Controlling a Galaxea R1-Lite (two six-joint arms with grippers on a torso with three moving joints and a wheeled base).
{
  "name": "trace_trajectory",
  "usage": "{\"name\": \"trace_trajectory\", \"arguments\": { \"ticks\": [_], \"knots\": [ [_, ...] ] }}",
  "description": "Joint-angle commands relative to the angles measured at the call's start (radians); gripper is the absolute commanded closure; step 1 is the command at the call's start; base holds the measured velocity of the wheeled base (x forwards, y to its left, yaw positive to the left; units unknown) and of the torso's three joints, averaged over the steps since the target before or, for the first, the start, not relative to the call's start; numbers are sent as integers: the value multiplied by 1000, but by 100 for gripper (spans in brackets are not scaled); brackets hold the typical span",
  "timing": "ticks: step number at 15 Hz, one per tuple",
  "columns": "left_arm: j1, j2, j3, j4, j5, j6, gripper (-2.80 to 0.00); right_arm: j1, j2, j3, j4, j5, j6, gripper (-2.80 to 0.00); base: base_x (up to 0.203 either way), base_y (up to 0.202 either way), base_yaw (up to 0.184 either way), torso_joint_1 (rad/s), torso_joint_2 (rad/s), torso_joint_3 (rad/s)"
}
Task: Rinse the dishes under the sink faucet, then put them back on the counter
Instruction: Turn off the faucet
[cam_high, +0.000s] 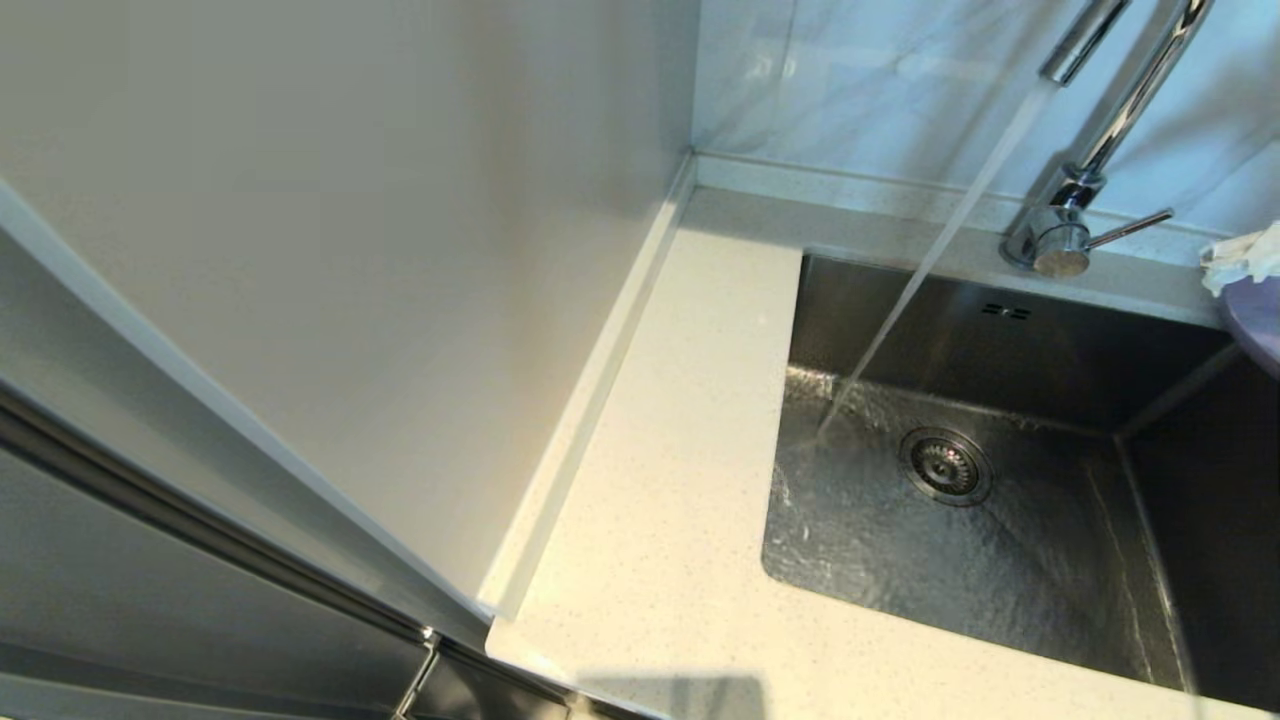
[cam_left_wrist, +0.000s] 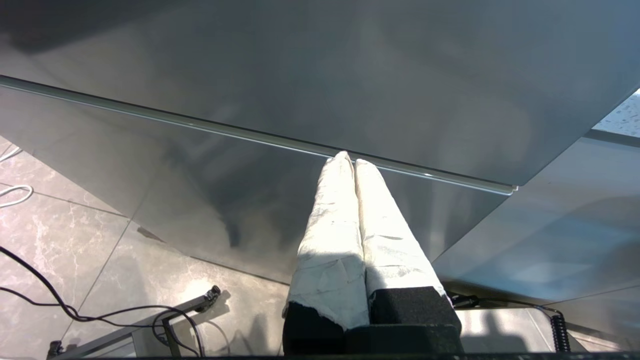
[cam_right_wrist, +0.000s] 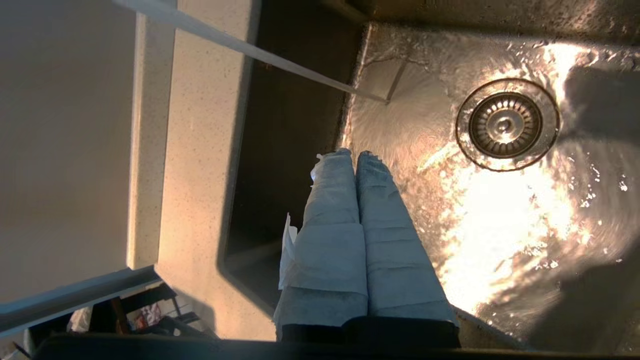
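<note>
Water (cam_high: 930, 260) runs from the chrome faucet (cam_high: 1060, 240) into the steel sink (cam_high: 1000, 580) and lands left of the round drain (cam_high: 945, 465). The edge of a lilac plate (cam_high: 1258, 322) shows at the far right, with a crumpled white thing (cam_high: 1245, 255) just above it. No other dishes are in view. In the right wrist view my right gripper (cam_right_wrist: 354, 152) hangs over the wet sink floor (cam_right_wrist: 500, 225), near the stream (cam_right_wrist: 280, 62), shut and holding nothing. My left gripper (cam_left_wrist: 349, 159) is parked, shut and empty, in front of a grey cabinet front.
The speckled counter (cam_high: 660, 480) runs along the sink's left side, bounded by a plain white panel (cam_high: 350, 250). A grey-veined marble wall (cam_high: 850, 80) stands behind the faucet. Cables (cam_left_wrist: 75, 310) lie on the tiled floor below the left arm.
</note>
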Motion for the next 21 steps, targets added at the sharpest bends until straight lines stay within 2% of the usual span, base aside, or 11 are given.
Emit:
{"name": "trace_trajectory", "arguments": {
  "ticks": [1, 10, 12, 15, 16, 21],
  "knots": [
    [0, 0, 0, 0, 0, 0, 0, -1, 53, 0, -24, 7, 0, 0, 0, 0, 0, 0, 0, 0],
    [0, 0, 0, 0, 0, 0, 0, 10, 156, 0, -197, 28, 11, 0, 0, 0, 0, 0, 0, 0],
    [0, 0, 0, 0, 0, -1, 0, 19, 164, -2, -256, 28, 80, 0, 0, 0, 0, 0, 0, 0],
    [0, 0, 0, 0, 0, 0, 0, 27, 163, -2, -425, 28, 268, 0, 0, 0, 0, 0, 0, 0],
    [0, 0, 0, 0, 0, -1, 0, 32, 164, -2, -466, 28, 295, 0, 0, 0, 0, 0, 0, 0],
    [0, 0, 0, 0, 0, -1, 0, 38, 179, -2, -593, 27, 299, 0, 0, 0, 0, 0, 0, 0]
  ]
}}
